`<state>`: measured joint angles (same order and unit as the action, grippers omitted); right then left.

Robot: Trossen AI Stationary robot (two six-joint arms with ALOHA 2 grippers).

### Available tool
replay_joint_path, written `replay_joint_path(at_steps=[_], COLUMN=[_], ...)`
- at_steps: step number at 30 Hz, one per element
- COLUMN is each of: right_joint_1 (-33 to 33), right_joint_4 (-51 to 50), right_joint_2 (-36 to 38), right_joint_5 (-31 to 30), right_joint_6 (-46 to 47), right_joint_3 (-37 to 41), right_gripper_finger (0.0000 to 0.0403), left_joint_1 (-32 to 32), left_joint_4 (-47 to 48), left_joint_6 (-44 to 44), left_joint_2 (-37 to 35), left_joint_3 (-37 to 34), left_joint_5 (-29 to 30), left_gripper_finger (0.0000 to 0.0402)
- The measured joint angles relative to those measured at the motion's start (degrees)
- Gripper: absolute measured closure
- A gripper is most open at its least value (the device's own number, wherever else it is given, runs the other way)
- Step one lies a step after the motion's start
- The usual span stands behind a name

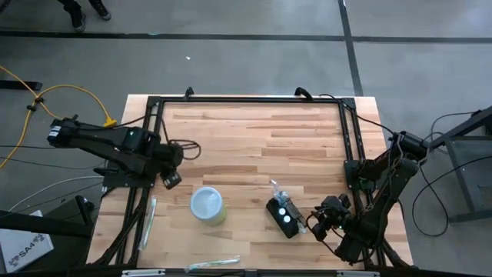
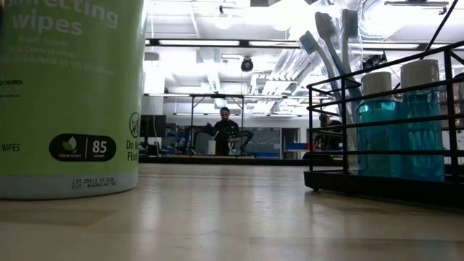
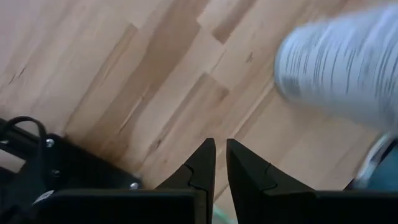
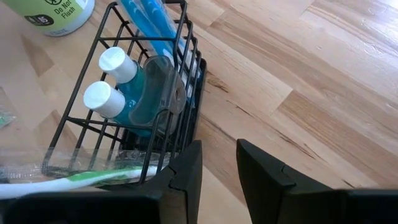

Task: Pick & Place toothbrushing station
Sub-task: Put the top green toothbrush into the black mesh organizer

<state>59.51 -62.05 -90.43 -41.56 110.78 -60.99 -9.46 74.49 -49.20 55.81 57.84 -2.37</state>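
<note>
**Right gripper poised beside the toothbrushing station, nothing held yet**

The toothbrushing station point(image 4: 134, 93), a black wire rack, stands near the table's point(image 1: 254, 138) front edge, just beside the wipes canister point(image 1: 207, 205). It carries 2 teal bottles with white caps point(image 4: 112, 81) and upright toothbrushes point(image 2: 330, 43).

The right gripper point(image 4: 214, 165) sits just beside the rack, fingers parted with a modest gap and gripping nothing. My read: the approach is done and the grasp is not. The grasp calls for straddling a thin wire rim, then closing without tipping the bottles.

The left gripper point(image 3: 221, 165) moves over bare wood on the table's left side, fingers nearly together, empty.

The table is smooth, pale butcher-block; the canister is a glossy green cylinder.
</note>
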Motion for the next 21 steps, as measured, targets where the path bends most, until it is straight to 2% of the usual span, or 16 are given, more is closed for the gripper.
replay_joint_path(at_steps=[5, 12, 21], right_joint_1=[0.00, 0.00, 0.00], right_joint_4=[0.45, 1.87, 2.96], right_joint_2=[0.00, 0.00, 0.00], right_joint_5=[0.00, 0.00, 0.00], right_joint_6=[-1.16, -1.16, -1.40], right_joint_3=[0.00, 0.00, 0.00], right_gripper_finger=[0.0312, 0.0312, 0.0312], left_joint_1=[-6.24, -14.98, -26.26], left_joint_4=[1.34, 1.01, 0.91], left_joint_6=[3.31, -2.15, -5.51], left_joint_2=[0.13, 1.48, 7.99], left_joint_3=[0.00, 0.00, 0.00], left_joint_5=[0.19, 0.66, 2.77], left_gripper_finger=[0.0367, 0.0367, 0.0367])
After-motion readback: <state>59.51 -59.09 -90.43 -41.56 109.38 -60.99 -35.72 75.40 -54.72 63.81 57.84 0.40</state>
